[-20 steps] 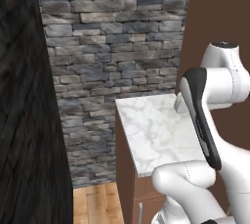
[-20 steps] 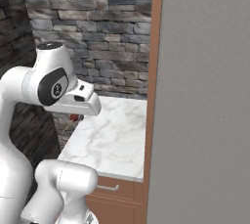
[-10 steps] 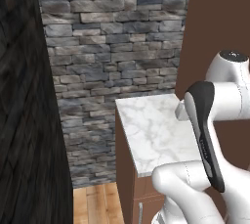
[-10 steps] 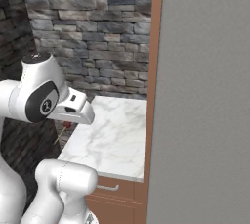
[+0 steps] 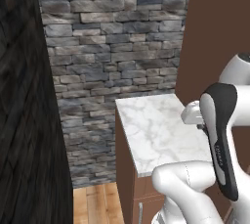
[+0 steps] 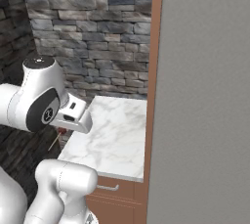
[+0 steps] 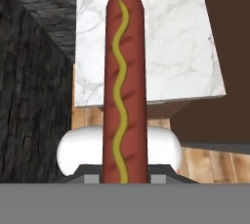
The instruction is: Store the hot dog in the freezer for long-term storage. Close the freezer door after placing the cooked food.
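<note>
Gripper (image 7: 125,179) clamped on the hot dog (image 7: 124,86), held upright between the fingers in the hand view, mustard line running up its length. Sausage well clear of the worktop (image 7: 161,47), carried in the air off the marble slab's near edge, with wooden floor below.

Compared with a second ago: arm swung lower and further back toward the base. In the left base view, dark forearm link now hanging lower, near the worktop's near right corner (image 5: 190,149). In the right base view, shoulder joint dropped down and left, wrist block now just off the worktop's left edge (image 6: 78,135) rather than over the slab. Base views themselves unshifted: stone wall and marble in the same places, so no driving, only arm motion.

Meaning for the task: pick-up done, transport under way. Hot dog lifted off and withdrawn from the worktop, not yet anywhere near a shelf. Large grey panel (image 6: 205,100) filling the right side of the right base view, likely part of the fridge, though which door cannot be told. Still ahead: reaching the freezer compartment, placing, then shutting the door.
</note>
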